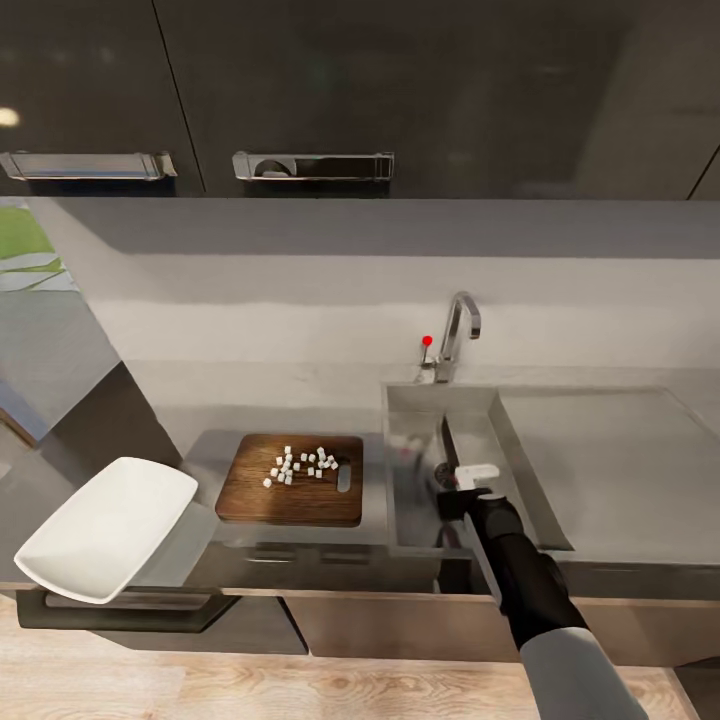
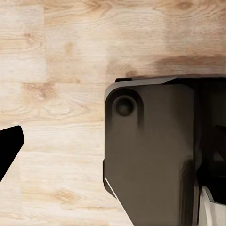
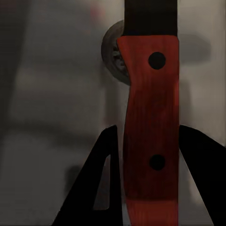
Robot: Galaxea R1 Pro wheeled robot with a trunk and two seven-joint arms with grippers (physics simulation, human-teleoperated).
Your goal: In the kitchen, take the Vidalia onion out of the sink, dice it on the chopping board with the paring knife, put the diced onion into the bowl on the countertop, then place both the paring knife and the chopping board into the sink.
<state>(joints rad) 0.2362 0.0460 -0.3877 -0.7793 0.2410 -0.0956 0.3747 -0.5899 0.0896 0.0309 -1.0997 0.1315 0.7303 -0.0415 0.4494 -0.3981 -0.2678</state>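
grey countertop (image 1: 620, 470), one sink (image 1: 415, 500), right gripper (image 1: 462, 487) clamping one paring knife (image 3: 150, 127), left gripper unclear

The right arm (image 1: 540, 600) is reaching forward and down, its black forearm ending in a gripper (image 1: 462, 490) with a pale wrist piece. In the right wrist view the two dark fingers (image 3: 94, 188) are pressing on either side of a red knife handle (image 3: 150, 127), holding it. A black fingertip (image 2: 8, 148) is showing in the left wrist view.
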